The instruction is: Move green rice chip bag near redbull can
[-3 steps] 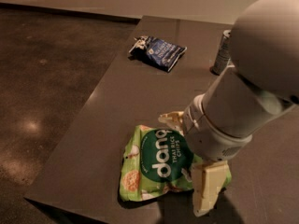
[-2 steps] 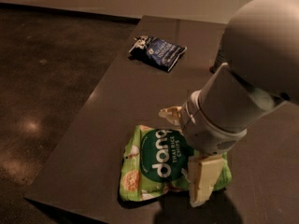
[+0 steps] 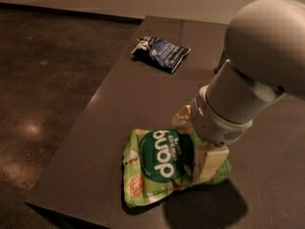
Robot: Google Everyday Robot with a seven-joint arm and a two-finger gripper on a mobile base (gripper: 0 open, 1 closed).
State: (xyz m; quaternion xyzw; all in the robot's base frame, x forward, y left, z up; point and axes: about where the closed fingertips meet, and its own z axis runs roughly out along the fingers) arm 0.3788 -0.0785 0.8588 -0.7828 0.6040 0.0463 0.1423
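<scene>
Now I see the gripper [image 3: 196, 140] low over the near part of the table [image 3: 119, 109], at the right end of the green rice chip bag [image 3: 159, 163]. Its fingers [image 3: 208, 160] are spread apart, one on the far side of the bag and one on top of its near right corner. The bag lies flat. The redbull can [image 3: 220, 63] is far back, mostly hidden behind my arm. A small blue bag [image 3: 162, 54] lies far left of it.

dim warm | hand [image 3: 195, 140] at green rice chip bag [image 3: 159, 159] | shadow [image 3: 205, 209] beside
</scene>
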